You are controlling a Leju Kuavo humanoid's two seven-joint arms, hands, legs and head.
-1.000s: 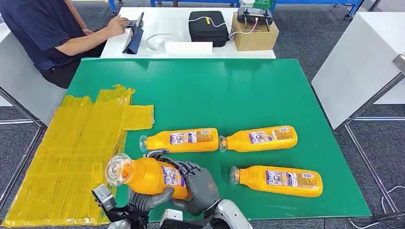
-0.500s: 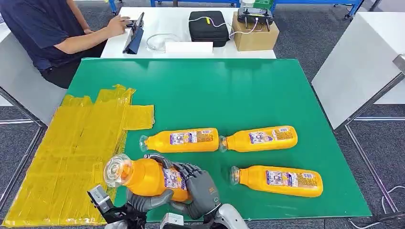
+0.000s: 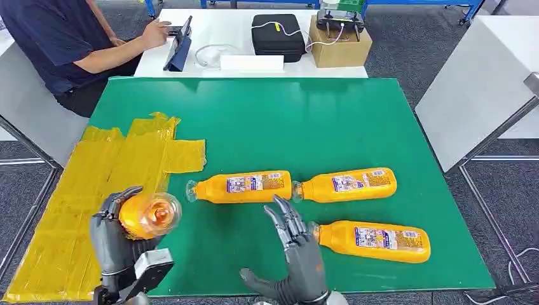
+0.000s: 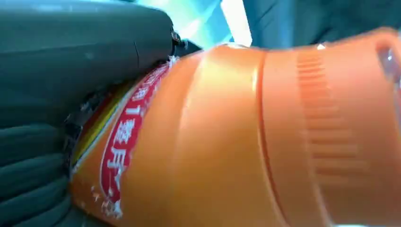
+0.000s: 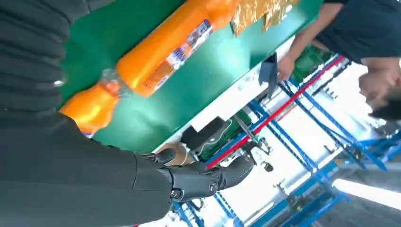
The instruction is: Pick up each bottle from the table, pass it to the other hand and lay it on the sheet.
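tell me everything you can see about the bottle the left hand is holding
The held bottle is orange plastic with a clear cap pointing toward the head camera and a red and yellow label visible in the left wrist view. The left hand grips its body, holding it lifted above the edge of the yellow sheet. The open right hand is apart from it.

It looks like a robotics lab: a green-matted test table [image 3: 318, 121], white workbenches [image 3: 191, 63] with a black case [image 3: 275, 35] and controller [image 3: 340, 20], blue metal racking [image 5: 302, 118], grey carpet and a seated person [image 3: 57, 44] at a tablet [image 3: 180, 41].
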